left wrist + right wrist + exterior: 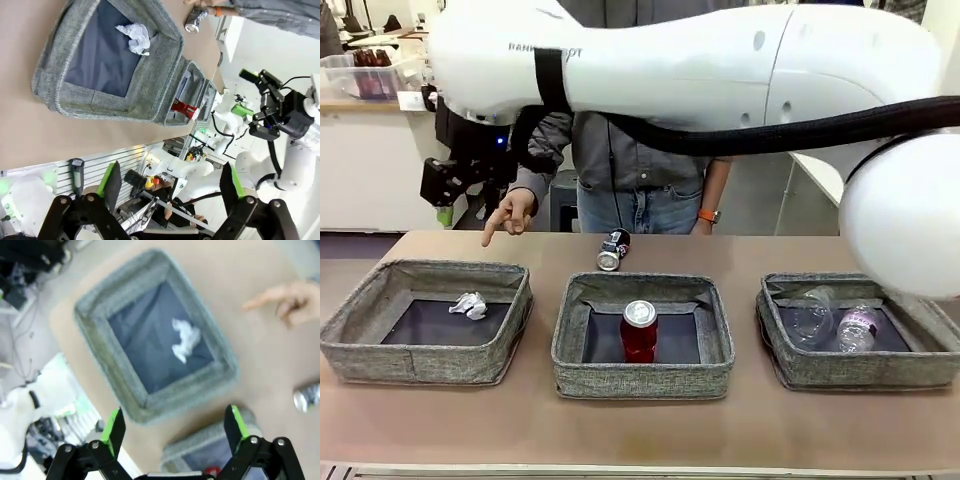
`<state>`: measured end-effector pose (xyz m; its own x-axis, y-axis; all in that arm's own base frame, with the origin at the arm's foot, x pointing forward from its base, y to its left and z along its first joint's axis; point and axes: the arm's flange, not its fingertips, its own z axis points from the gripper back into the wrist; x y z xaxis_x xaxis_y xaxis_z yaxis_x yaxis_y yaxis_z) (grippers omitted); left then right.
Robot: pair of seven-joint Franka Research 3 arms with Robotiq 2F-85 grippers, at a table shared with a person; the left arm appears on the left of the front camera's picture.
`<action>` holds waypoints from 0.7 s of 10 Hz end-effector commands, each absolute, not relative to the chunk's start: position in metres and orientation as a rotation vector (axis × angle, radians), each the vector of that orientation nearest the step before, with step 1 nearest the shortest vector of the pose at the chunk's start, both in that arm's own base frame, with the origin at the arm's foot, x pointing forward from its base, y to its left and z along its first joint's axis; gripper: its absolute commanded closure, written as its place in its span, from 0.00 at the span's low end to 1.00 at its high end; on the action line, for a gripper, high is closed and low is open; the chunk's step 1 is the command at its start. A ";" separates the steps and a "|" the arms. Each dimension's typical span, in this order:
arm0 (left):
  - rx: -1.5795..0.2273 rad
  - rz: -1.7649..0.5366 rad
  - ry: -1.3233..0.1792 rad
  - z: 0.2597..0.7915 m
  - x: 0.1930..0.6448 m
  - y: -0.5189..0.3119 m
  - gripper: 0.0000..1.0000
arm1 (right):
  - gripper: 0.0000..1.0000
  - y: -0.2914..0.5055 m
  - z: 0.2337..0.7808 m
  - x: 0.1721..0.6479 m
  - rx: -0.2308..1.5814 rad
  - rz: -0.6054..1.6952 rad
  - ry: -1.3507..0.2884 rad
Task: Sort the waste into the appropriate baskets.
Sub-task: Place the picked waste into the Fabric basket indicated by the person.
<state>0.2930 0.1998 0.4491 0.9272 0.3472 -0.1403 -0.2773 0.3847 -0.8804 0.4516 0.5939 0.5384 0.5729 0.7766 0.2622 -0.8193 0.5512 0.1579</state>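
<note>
A crumpled white paper wad (470,305) lies in the left grey basket (360,345). Standing in the middle basket (640,378) is a red soda can (640,332). The right basket (840,375) holds a clear cup (812,315) and a clear bottle (858,328). Between baskets and person, a crushed dark can (612,250) lies on the table. My right gripper (448,208) hangs open and empty high over the left basket (125,400), looking down at the paper wad (185,340). My left gripper (170,185) is open and empty, at the table's left end, facing the left basket (100,100).
The person's hand (510,213) rests at the far table edge behind the left basket, one finger pointing down. My right arm spans the whole picture above the baskets. Bare tabletop runs in front of the baskets and around the dark can (307,397).
</note>
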 end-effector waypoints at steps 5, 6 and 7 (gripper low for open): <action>-1.412 0.071 -0.028 0.457 0.310 0.022 0.00 | 0.00 0.356 0.605 0.394 0.271 0.520 0.061; -1.428 0.027 -0.006 0.457 0.313 -0.006 0.00 | 0.00 0.307 0.598 0.382 0.392 0.371 0.003; -1.449 -0.012 0.025 0.459 0.317 -0.025 0.00 | 0.00 0.270 0.589 0.372 0.501 0.249 -0.042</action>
